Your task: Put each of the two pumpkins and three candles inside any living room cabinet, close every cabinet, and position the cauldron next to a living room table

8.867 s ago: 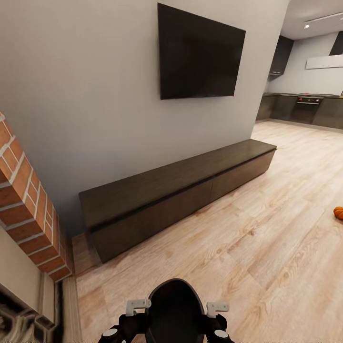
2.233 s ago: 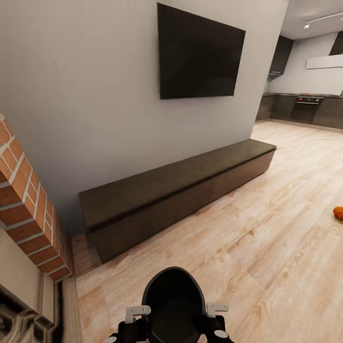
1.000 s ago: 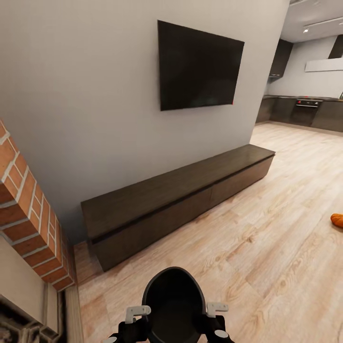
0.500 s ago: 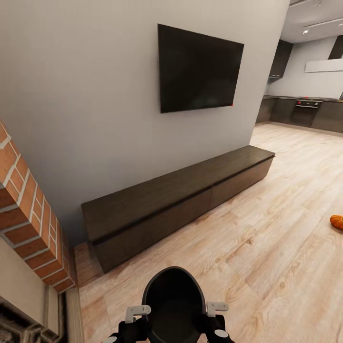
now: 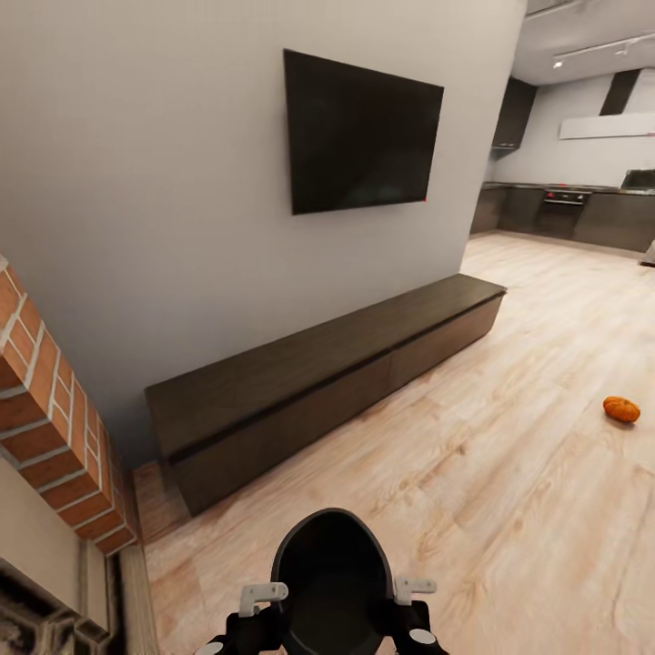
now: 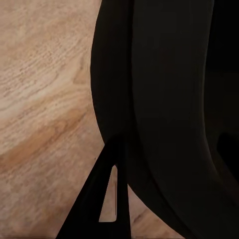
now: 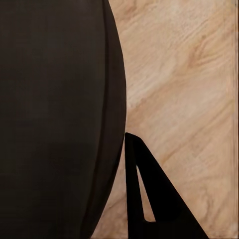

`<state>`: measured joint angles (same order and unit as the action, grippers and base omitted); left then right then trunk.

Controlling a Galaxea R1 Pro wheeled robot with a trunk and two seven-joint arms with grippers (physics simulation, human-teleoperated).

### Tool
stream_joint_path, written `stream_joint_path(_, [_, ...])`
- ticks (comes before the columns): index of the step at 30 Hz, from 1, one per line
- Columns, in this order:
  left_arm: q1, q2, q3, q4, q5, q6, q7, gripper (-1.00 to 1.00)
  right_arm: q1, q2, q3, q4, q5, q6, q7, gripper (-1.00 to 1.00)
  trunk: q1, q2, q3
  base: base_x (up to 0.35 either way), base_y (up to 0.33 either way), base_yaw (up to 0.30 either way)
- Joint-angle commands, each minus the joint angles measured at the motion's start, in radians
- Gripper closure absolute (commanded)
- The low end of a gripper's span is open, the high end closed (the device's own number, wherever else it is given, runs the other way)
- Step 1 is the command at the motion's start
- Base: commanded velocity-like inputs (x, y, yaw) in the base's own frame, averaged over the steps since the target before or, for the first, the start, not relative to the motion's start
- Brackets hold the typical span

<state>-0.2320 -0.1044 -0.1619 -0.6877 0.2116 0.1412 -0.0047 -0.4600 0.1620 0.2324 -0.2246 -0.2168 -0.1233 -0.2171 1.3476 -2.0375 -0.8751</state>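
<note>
The black cauldron [image 5: 332,582] hangs low in front of me over the wood-plank floor, its open mouth facing up. My left gripper [image 5: 264,597] and right gripper [image 5: 414,589] clamp its two sides. The left wrist view has one dark finger [image 6: 107,199] pressed against the cauldron wall [image 6: 169,99], and the right wrist view has a finger [image 7: 149,199] against the wall [image 7: 55,109]. One orange pumpkin [image 5: 622,409] lies on the floor at the right. The long dark-brown cabinet [image 5: 300,373] runs along the wall, all fronts shut. The candles are out of view.
A black TV [image 5: 359,132] hangs above the cabinet. The red-brick fireplace [image 5: 45,428] juts out at the left. Grey kitchen units [image 5: 564,214] stand far back right. Open plank floor [image 5: 509,491] stretches between me and the pumpkin.
The whole view has swung to the right, so the pumpkin and cabinet sit further left in the picture. The cauldron stays held between both grippers in the same place.
</note>
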Motion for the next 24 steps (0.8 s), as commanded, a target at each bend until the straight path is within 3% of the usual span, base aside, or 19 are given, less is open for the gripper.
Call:
stream_joint_path(1, [0.0,0.002,-0.001,-0.001,0.008,0.006,-0.001,1.0,-0.002,-0.001,0.005,-0.007,-0.004,-0.003,0.001,1.0,-0.001,0.0,-0.001,-0.2,0.0,-0.265])
stream_joint_path(14, [0.0,0.001,-0.001,0.002,0.008,0.006,-0.001,1.0,-0.002,0.0,0.005,-0.007,-0.004,-0.003,0.001,1.0,-0.001,0.0,-0.001,-0.202,0.081,-0.277])
stream_joint_path(24, [0.0,0.002,-0.002,-0.001,0.008,0.006,-0.001,1.0,-0.002,-0.001,0.005,-0.007,-0.004,-0.003,0.001,1.0,-0.008,0.014,0.005,-0.023,0.008,-0.278])
